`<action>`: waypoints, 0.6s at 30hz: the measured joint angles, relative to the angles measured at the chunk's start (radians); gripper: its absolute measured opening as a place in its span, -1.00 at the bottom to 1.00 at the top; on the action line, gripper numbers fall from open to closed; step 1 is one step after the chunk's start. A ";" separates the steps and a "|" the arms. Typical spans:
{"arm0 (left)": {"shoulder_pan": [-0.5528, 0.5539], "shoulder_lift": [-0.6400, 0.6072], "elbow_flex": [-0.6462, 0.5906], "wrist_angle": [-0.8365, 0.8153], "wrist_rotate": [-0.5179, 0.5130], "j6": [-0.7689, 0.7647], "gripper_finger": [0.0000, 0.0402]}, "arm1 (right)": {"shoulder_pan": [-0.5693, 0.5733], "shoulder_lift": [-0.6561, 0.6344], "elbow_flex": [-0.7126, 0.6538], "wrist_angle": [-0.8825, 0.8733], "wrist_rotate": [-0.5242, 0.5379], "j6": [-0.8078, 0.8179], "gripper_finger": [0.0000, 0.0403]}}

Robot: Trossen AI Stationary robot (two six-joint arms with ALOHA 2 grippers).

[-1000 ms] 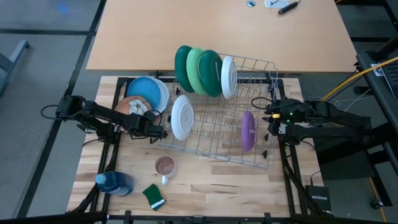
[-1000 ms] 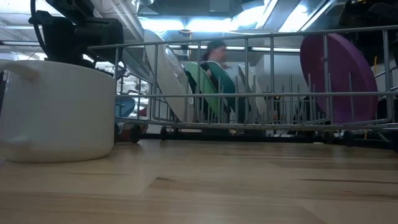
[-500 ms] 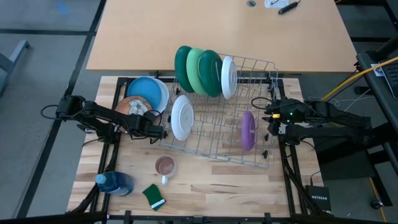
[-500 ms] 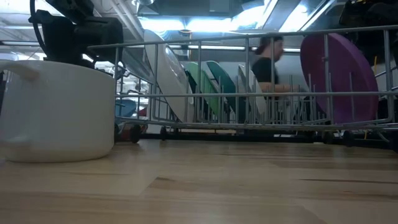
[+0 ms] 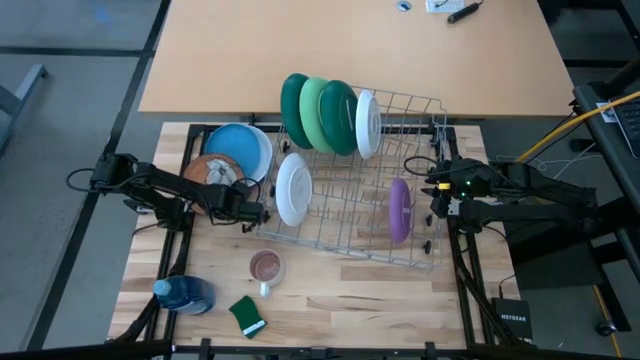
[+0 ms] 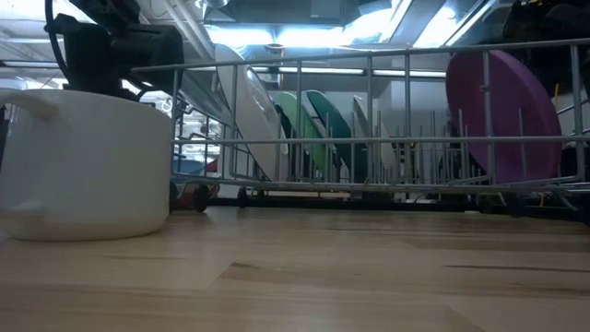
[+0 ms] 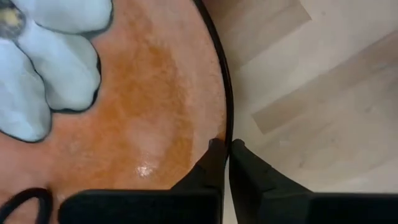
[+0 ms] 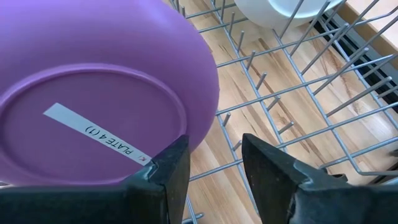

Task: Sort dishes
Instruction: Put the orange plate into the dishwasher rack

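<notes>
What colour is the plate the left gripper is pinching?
Orange-brown with a dark rim and a pale blue pattern; the left wrist view shows it best.

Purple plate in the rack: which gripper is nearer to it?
Right. The right gripper sits open at the purple plate's edge; the left gripper is across the rack, shut on the orange plate's rim.

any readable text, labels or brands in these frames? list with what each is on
"PLATE 4 (1)": white strip label on the underside of the round purple plate standing in the wire dish rack.
"NETGEAR": small black box at the table's right front corner, barely legible.
Papers at the tan table's far edge: too small to read.
</notes>
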 joint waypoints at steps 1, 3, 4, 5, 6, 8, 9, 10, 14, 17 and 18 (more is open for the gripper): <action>-0.002 0.000 0.000 0.000 0.012 -0.001 -0.99 | 0.000 0.000 0.000 0.000 0.000 0.000 -0.25; -0.007 0.000 0.000 0.000 0.029 -0.016 -1.00 | 0.000 0.000 0.000 0.000 0.000 0.000 -0.25; -0.011 0.000 0.000 0.000 0.035 -0.025 -1.00 | 0.000 0.000 0.000 0.000 0.000 0.000 -0.25; -0.014 0.000 0.000 0.000 0.038 -0.031 -1.00 | 0.000 0.000 0.000 0.000 0.000 0.000 -0.25; -0.017 0.000 0.002 -0.002 0.040 -0.033 -1.00 | 0.000 0.000 0.000 0.000 0.000 0.000 -0.25; -0.021 0.001 0.012 -0.010 0.040 -0.030 -0.98 | 0.000 0.000 0.000 0.000 0.000 0.000 -0.25; -0.021 0.002 0.019 -0.013 0.043 -0.022 -0.98 | 0.000 0.000 0.000 0.000 0.000 0.000 -0.25; -0.021 0.001 0.029 -0.012 0.046 -0.018 -0.97 | 0.000 0.000 0.000 0.000 0.000 0.000 -0.25; -0.016 0.001 0.067 0.004 0.051 0.035 -0.98 | 0.000 0.000 0.000 0.000 0.000 0.000 -0.25; -0.015 0.000 0.083 0.004 0.053 0.104 -0.98 | 0.000 0.000 0.000 0.000 0.000 0.000 -0.25; -0.015 0.000 0.084 0.003 0.053 0.120 -0.97 | 0.000 0.000 0.000 0.000 -0.001 0.000 -0.25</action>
